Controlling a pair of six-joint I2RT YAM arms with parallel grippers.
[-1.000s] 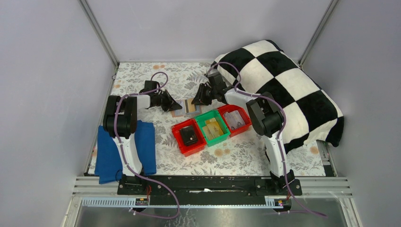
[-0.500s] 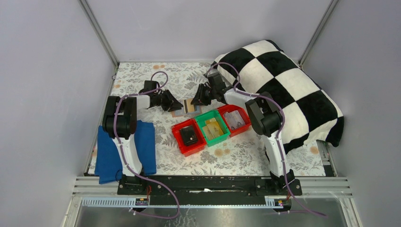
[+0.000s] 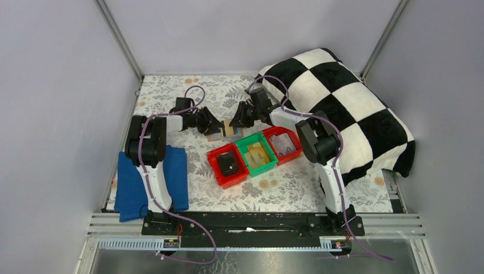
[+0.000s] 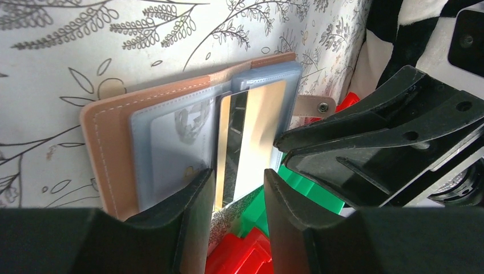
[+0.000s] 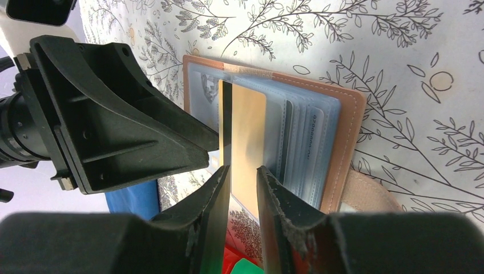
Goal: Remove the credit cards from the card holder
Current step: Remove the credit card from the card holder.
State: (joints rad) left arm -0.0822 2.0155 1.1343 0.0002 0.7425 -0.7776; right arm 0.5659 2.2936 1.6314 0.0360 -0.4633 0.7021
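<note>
The salmon-pink card holder (image 3: 224, 133) lies open on the floral cloth, and it also shows in the left wrist view (image 4: 108, 148) and the right wrist view (image 5: 344, 131). A gold card with a black stripe (image 4: 254, 128) (image 5: 248, 131) sticks partly out of its clear sleeves toward the bins. Pale cards (image 5: 311, 137) (image 4: 177, 142) sit in the sleeves. My left gripper (image 3: 215, 126) (image 4: 238, 177) is open over the holder's left side. My right gripper (image 3: 236, 120) (image 5: 242, 170) is narrowly open at its right side. Both tips are close to the gold card, neither gripping it.
Three small bins stand just in front of the holder: a red one (image 3: 216, 165) with a black item, a green one (image 3: 243, 146) and another red one (image 3: 296, 150). A blue cloth (image 3: 128, 188) lies at the left. A black-and-white checkered pillow (image 3: 348, 108) fills the right.
My left gripper has moved right, closer onto the card holder. My right gripper has shifted slightly left. Their tips now nearly meet over the holder.
</note>
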